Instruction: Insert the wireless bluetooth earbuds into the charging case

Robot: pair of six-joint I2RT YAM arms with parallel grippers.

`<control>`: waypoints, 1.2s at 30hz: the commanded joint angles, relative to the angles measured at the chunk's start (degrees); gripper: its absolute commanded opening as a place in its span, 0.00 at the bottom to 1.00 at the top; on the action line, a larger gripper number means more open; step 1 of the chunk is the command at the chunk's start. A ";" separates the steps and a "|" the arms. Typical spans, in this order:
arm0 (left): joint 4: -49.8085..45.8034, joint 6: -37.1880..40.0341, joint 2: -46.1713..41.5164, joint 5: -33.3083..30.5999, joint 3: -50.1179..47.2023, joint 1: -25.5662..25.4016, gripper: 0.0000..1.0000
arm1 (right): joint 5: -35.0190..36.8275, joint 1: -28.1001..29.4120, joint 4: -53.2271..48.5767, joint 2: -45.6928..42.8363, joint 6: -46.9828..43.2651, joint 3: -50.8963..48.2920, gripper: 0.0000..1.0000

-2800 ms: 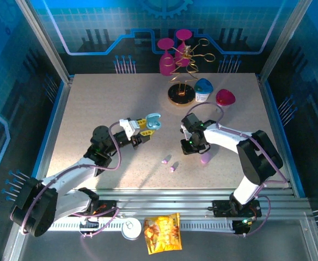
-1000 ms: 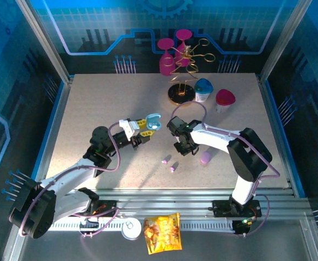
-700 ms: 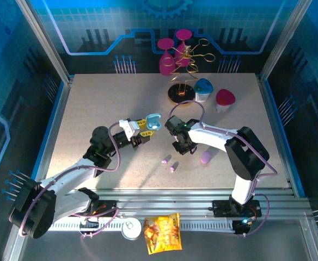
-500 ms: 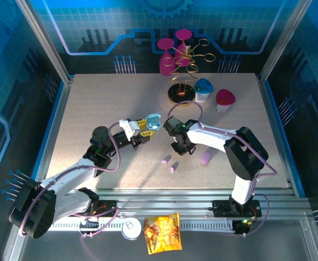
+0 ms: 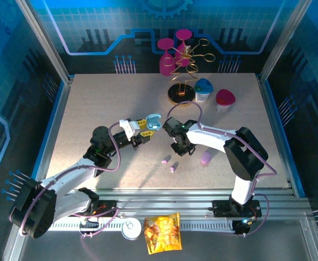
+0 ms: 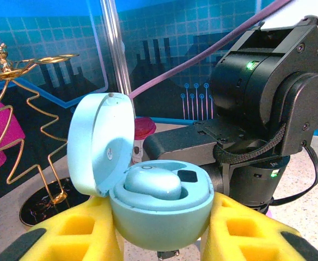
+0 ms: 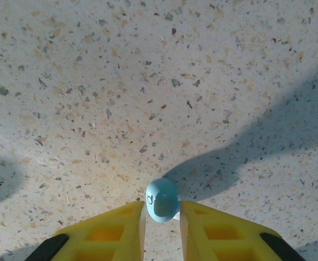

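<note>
My left gripper is shut on the open pale blue charging case, held up off the table with its lid flipped back to the left. One pale blue earbud sits in the case, and beside it is a dark empty socket. In the top view the case is just left of my right gripper. My right gripper is part open around a second pale blue earbud, above the bare table. Two lilac-pink earbuds lie on the table below the grippers.
A closed lilac case lies right of the right gripper. At the back stand a gold wire stand with pink glasses and two lidded cups. A snack bag and a can rest on the front rail.
My right gripper has drifted a little left toward the held case, with its fingers open around the blue earbud. The left arm and case stay still.
</note>
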 commanded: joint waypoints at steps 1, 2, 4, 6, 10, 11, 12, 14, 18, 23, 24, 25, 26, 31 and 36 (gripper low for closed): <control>0.50 1.42 -0.88 -0.58 -0.08 -0.41 0.15 | -0.23 1.00 -0.39 1.36 1.13 1.36 0.23; 0.48 1.41 -0.97 -0.70 -0.05 -0.41 0.15 | -0.20 1.00 -0.29 1.73 1.05 1.35 0.23; 0.31 1.52 -1.07 -0.76 -0.13 -0.36 0.15 | -0.14 1.00 0.03 2.35 1.01 1.19 0.23; 0.38 1.50 -1.06 -0.74 -0.16 -0.41 0.15 | 0.08 0.99 0.21 3.03 0.97 1.27 0.23; 0.31 1.42 -1.15 -0.69 -0.16 -0.36 0.15 | 0.39 1.00 0.57 3.97 0.88 1.44 0.23; 0.35 1.41 -1.19 -0.72 -0.27 -0.39 0.15 | 0.39 1.00 0.71 4.19 0.88 1.50 0.23; 0.32 1.36 -1.24 -0.76 -0.22 -0.41 0.15 | 0.47 0.98 0.80 4.31 0.79 1.49 0.23; 0.35 1.41 -1.31 -0.76 -0.34 -0.40 0.15 | 0.56 1.00 0.63 4.65 0.71 1.71 0.21; 0.17 1.48 -1.57 -0.89 -0.50 -0.41 0.15 | 1.01 0.98 0.23 3.61 0.74 1.63 0.14; 0.21 1.60 -1.85 -1.20 -0.87 -0.39 0.15 | 0.26 0.30 0.21 -0.69 0.96 0.57 0.14; 0.28 1.50 -1.90 -1.32 -1.02 -0.41 0.15 | -0.27 -0.02 0.30 -2.09 1.05 0.12 0.14; 0.51 1.51 -2.01 -1.42 -1.09 -0.35 0.15 | -0.82 -0.36 0.35 -3.37 1.14 -0.25 0.14; 0.57 1.40 -2.02 -1.39 -1.30 -0.40 0.15 | -1.73 -0.83 0.65 -5.04 1.28 -0.79 0.14; 1.17 1.07 -2.46 -1.27 -1.36 -0.36 0.15 | -7.59 -3.58 1.61 -14.12 1.49 -3.01 0.13; 1.00 0.90 -2.77 -0.91 -1.09 -0.41 0.15 | -16.83 -5.74 2.80 -23.94 0.85 -3.08 0.12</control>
